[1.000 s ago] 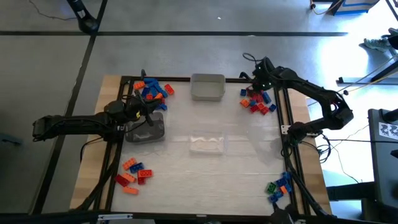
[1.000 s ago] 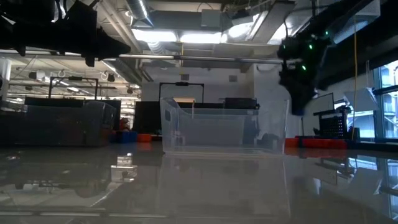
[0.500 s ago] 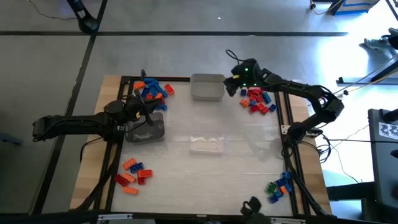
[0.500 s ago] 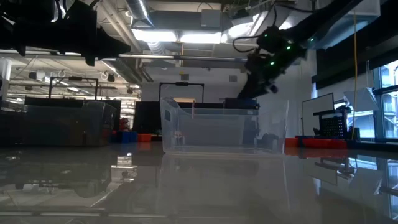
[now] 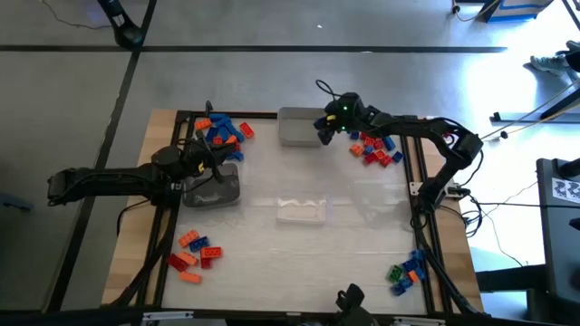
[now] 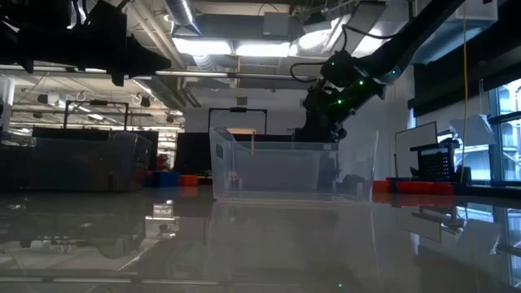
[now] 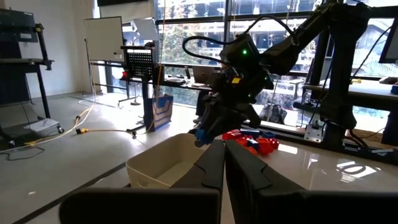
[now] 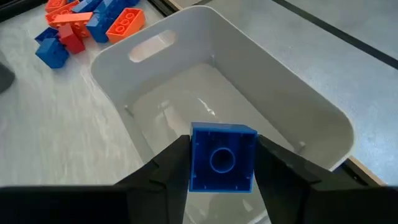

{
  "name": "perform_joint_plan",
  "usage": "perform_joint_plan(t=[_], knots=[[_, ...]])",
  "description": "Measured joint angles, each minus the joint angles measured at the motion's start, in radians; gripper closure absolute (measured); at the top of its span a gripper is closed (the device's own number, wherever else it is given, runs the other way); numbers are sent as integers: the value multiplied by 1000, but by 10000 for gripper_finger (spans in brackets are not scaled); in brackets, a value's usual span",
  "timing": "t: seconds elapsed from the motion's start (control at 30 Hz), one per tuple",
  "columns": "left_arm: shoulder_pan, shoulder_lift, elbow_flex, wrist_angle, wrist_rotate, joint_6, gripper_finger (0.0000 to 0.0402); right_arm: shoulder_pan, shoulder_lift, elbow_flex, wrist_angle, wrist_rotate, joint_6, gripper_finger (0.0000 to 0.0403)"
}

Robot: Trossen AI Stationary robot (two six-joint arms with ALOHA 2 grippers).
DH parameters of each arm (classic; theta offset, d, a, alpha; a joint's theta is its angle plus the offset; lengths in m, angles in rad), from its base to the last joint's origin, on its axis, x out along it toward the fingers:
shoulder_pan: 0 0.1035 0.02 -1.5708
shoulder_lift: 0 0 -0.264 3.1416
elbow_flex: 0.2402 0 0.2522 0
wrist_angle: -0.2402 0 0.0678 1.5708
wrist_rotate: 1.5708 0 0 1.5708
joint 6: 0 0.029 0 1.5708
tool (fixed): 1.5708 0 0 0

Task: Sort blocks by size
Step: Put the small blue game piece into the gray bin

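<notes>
- Right pincer (image 8: 222, 163) above the white bin (image 8: 267, 81), at the worktop's (image 5: 362, 244) far edge, clamped on a small blue brick (image 8: 222, 157).
- Drop-off step, by the look of it; next calls for spreading the fingers so the brick falls inside.
- Left pincer (image 7: 224, 163) pressed together, empty, waiting near a mixed brick pile (image 5: 224, 132).
- More brick piles (image 5: 374, 148) lying unsorted.
- No readable writing or brand anywhere.

A white handled bin (image 5: 302, 127) is sitting at the table's far edge, a clear tray (image 5: 301, 210) is lying mid-table, and a whiteboard (image 7: 104, 38) is standing behind.
</notes>
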Motion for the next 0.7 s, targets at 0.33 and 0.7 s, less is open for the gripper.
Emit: perform_joint_plan(t=[0.33,0.7], knots=[[0,0,0,0,0,0,398,-1,-24,23,-78,27,-19,158],[0,0,0,-7,0,-12,398,-1,-222,145,-568,302,-110,155]])
